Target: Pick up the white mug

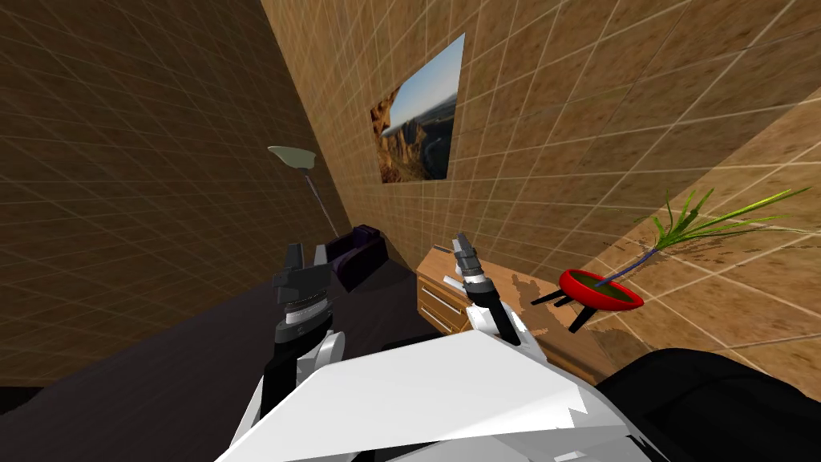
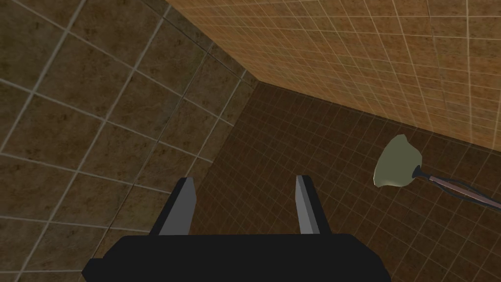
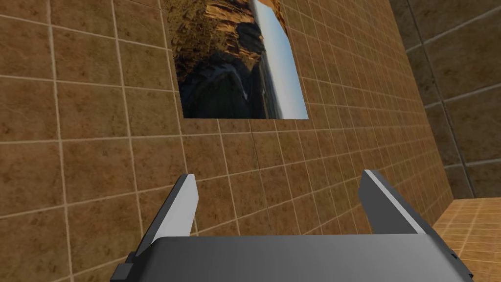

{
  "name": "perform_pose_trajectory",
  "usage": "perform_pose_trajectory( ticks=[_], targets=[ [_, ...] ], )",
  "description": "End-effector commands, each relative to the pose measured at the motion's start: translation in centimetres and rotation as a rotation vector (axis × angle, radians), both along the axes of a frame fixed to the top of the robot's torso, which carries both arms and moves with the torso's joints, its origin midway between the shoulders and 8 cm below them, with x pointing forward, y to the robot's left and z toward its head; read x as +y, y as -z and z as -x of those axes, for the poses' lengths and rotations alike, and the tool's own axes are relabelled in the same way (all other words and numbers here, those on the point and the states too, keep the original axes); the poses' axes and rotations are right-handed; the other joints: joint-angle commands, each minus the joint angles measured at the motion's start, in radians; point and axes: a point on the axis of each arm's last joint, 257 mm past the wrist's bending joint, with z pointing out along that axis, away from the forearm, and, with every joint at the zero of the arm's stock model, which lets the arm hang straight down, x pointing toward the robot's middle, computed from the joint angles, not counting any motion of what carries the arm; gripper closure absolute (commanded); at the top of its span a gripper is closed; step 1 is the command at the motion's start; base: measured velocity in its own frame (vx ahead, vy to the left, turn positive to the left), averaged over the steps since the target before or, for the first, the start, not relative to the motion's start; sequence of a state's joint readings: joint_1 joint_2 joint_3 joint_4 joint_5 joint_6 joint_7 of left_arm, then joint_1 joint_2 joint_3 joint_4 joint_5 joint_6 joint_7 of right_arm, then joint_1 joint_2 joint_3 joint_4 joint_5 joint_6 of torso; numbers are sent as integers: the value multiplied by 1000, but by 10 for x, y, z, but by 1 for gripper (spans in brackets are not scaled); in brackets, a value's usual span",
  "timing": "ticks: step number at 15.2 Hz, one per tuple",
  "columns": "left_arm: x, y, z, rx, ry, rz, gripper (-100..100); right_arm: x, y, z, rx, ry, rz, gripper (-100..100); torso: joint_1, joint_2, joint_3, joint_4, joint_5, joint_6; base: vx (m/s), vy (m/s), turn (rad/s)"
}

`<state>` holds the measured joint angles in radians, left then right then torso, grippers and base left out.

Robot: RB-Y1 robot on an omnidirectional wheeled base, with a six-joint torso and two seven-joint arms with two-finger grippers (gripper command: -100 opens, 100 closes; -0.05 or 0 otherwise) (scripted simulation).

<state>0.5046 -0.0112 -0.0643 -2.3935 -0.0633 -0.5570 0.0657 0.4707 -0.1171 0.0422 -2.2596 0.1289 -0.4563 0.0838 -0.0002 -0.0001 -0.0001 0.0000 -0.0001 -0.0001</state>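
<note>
The left pincer (image 1: 305, 258) is raised above the dark floor (image 1: 160, 377), left of the middle. Its two grey blades stand apart with nothing between them, and the left wrist view (image 2: 244, 205) shows the same, with a moderate gap. Beyond it, farther off, a floor lamp (image 1: 293, 159) (image 2: 397, 162) with a pale shade rises on a thin stem. A dark purple armchair (image 1: 358, 252) sits by the lamp's foot, against the far tiled wall. The right pincer (image 1: 463, 245) points up and away over a wooden chest of drawers (image 1: 440, 302) that stands along the right-hand wall. In the right wrist view its blades are spread wide and empty (image 3: 281, 200). To the right of the chest, a red bowl-shaped planter (image 1: 601, 290) rests on dark legs, and long green leaves (image 1: 705, 220) lean out of it to the right. I cannot tell where the white mug is.
</note>
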Motion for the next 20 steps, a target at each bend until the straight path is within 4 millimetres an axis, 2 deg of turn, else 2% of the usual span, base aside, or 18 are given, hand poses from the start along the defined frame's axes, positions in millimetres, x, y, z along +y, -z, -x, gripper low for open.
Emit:
perform_pose_trajectory(
  ticks=[1, 2, 3, 4, 5, 6, 7, 9, 10, 11, 12, 14, 15, 16, 17, 19, 20],
  targets=[
    [0, 0, 0, 0, 0, 0, 0, 0, 16, -2, 43, -7, 53, -100, 0, 0, 0, 0, 0, 0, 2, 5, 54],
    [0, 0, 0, 0, 0, 0, 0, 1, 17, -2, 44, -9, 59, -100, 0, 0, 0, 0, 0, 0, 2, 4, 44],
    [0, 0, 0, 0, 0, 0, 0, -1, 30, -4, 78, -11, 96, -100, 0, 0, 0, 0, 0, 0, 3, 5, 57],
    [0, 0, 0, 0, 0, 0, 0, 0, 31, -4, 80, -15, 105, -100, 0, 0, 0, 0, 0, 0, 3, 4, 53],
    [0, 0, 0, 0, 0, 0, 0, -3, 45, -6, 117, -14, 142, -100, 0, 0, 0, 0, 0, 0, 4, 4, 80],
    [0, 0, 0, 0, 0, 0, 0, -2, 46, -6, 119, -19, 153, -100, 0, 0, 0, 0, 0, 0, 6, 2, 67],
    [0, 0, 0, 0, 0, 0, 0, -7, 61, -8, 158, -15, 185, -100, 0, 0, 0, 0, 0, 0, 9, 3, 76],
    [0, 0, 0, 0, 0, 0, 0, -5, 62, -8, 161, -23, 204, -100, 0, 0, 0, 0, 0, 0, 8, 1, 38],
    [0, 0, 0, 0, 0, 0, 0, -11, 80, -9, 204, -21, 246, -100, 0, 0, 0, 0, 0, 0, 6, 2, 61],
    [0, 0, 0, 0, 0, 0, 0, -10, 80, -8, 206, -26, 257, -100, 0, 0, 0, 0, 0, 0, 7, 1, 63],
    [0, 0, 0, 0, 0, 0, 0, -17, 98, -9, 250, -20, 292, -100, 0, 0, 0, 0, 0, 0, 10, 3, 94],
    [0, 0, 0, 0, 0, 0, 0, -16, 99, -8, 253, -29, 312, -100, 0, -1, 0, 0, 0, 0, 9, 0, 51],
    [0, 0, 0, 0, 0, 0, 0, -24, 117, -8, 300, -25, 355, -100, 0, -1, 0, 0, 0, 0, 8, 1, 79],
    [0, 0, 0, 0, 0, 0, 0, -23, 118, -8, 302, -31, 369, -100, 0, -1, 0, 0, 0, 0, 10, 1, 82],
    [0, 0, 0, 0, 0, 0, 0, -33, 137, -6, 350, -22, 404, -100, 0, -1, 0, 0, 0, 0, 14, 2, 109],
    [0, 0, 0, 0, 0, 0, 0, -32, 137, -6, 352, -32, 427, -100, 0, -1, -1, 0, 0, 0, 14, 0, 52],
    [0, 0, 0, 0, 0, 0, 0, -43, 157, -3, 403, -27, 472, -100, 0, -1, -1, 0, 0, 0, 13, 3, 77]
  ],
)
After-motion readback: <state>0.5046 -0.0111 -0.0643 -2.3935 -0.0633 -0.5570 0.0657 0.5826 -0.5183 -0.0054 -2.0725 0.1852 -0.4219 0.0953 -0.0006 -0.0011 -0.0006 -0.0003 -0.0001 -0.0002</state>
